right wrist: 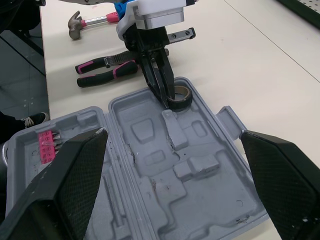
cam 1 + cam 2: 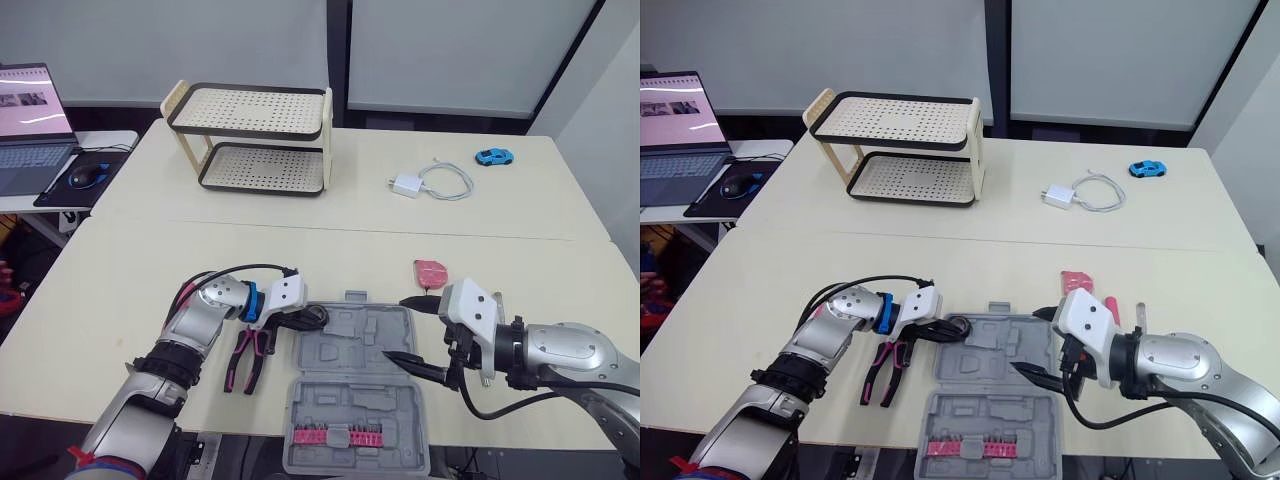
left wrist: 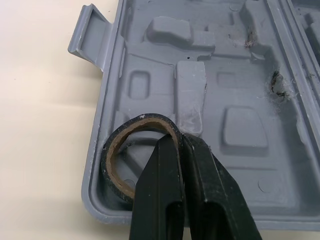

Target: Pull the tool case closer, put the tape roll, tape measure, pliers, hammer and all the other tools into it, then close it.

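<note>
Black tape roll (image 3: 142,120), pinched by its wall in your left gripper (image 3: 180,142), is low in the far left corner of the open grey case (image 2: 345,345). It seems to touch the moulded tray. Your right gripper (image 2: 395,327) hangs spread and empty over the case's right side. Pliers (image 2: 245,360) lie on the table (image 2: 120,290) just left of the case, handles toward you, nearest your left arm. Letting go here should seat the roll.
</note>
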{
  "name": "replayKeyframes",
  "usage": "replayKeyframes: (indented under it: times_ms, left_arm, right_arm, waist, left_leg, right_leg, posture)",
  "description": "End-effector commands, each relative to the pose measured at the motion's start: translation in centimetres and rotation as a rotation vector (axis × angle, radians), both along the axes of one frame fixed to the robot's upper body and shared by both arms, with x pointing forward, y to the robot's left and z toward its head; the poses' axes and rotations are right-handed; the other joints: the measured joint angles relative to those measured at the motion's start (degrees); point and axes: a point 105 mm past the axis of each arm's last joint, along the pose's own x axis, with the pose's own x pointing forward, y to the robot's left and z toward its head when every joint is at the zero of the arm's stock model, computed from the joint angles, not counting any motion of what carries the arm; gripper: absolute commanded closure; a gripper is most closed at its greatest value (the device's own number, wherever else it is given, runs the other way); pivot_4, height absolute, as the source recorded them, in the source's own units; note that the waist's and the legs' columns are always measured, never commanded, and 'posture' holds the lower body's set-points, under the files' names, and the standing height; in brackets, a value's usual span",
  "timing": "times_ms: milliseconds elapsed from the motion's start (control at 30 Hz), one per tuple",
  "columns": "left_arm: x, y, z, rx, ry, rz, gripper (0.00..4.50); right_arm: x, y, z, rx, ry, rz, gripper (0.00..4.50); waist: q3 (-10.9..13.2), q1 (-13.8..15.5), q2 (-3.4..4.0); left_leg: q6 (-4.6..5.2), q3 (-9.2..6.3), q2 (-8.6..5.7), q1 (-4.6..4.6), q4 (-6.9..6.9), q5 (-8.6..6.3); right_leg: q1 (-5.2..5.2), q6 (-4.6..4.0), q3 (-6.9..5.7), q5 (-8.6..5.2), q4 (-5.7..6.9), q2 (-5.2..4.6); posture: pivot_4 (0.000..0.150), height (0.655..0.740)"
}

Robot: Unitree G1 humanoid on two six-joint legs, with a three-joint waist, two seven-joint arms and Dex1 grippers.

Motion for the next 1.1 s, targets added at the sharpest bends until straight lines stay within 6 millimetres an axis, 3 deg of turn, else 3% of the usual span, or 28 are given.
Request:
replayKeyframes:
  times_ms: [33,200,333,500,600,767,1100]
  left_arm:
    - [0.4,-0.5,1.6,-0.041,-0.041,-0.016,3.75]
    - [0.5,-0.6,3.8,-0.090,-0.094,-0.029,2.23]
    - [0.5,0.0,4.9,-0.102,-0.091,-0.022,2.23]
    - [0.5,0.3,4.6,-0.102,-0.088,-0.012,2.23]
    - [0.7,0.0,3.9,-0.104,-0.079,-0.010,2.81]
    - [1.0,-0.3,3.0,-0.090,-0.084,-0.008,4.39]
    - [1.2,-0.6,1.6,-0.082,-0.082,-0.004,4.48]
  right_arm:
    - [-0.4,0.1,0.9,-0.001,-0.044,0.011,0.00]
    - [-0.3,-0.1,1.0,-0.004,-0.043,0.007,0.00]
    - [-0.3,-0.2,1.1,-0.003,-0.043,0.002,0.00]
    - [-0.2,-0.1,1.1,0.001,-0.042,0.001,0.00]
    - [-0.2,-0.1,1.1,0.002,-0.041,0.002,0.00]
    - [-0.2,-0.1,1.1,0.002,-0.040,0.002,0.00]
    - [-0.4,-0.1,1.0,-0.004,-0.034,0.003,0.00]
  waist:
    - [0.00,0.00,0.00]
    - [0.00,0.02,0.00]
    - [0.00,0.00,0.00]
    - [0.00,0.07,0.00]
    - [0.00,0.06,0.00]
    - [0.00,0.06,0.00]
    - [0.00,0.03,0.00]
  left_leg:
    - [0.00,0.00,0.00,0.00,0.00,0.00]
    - [0.00,0.00,0.00,0.00,0.00,0.00]
    - [0.00,0.00,0.00,0.00,0.00,0.00]
    - [0.00,0.00,0.00,0.00,0.00,0.00]
    - [0.00,0.00,0.00,0.00,0.00,0.00]
    - [0.00,0.00,0.00,0.00,0.00,0.00]
    - [0.00,0.00,0.00,0.00,0.00,0.00]
  right_leg:
    - [0.00,0.00,0.00,0.00,0.00,0.00]
    - [0.00,0.00,0.00,0.00,0.00,0.00]
    - [0.00,0.00,0.00,0.00,0.00,0.00]
    - [0.00,0.00,-0.01,0.00,-0.01,0.00]
    - [0.00,0.00,0.00,0.00,-0.01,0.00]
    - [0.00,0.00,0.00,0.00,-0.01,0.00]
    - [0.00,0.00,-0.01,0.00,-0.01,0.00]
  posture:
    - [0.150,0.7350]
    - [0.150,0.7350]
    - [0.150,0.7350]
    - [0.150,0.7350]
    - [0.150,0.7350]
    - [0.150,0.7350]
    - [0.150,0.7350]
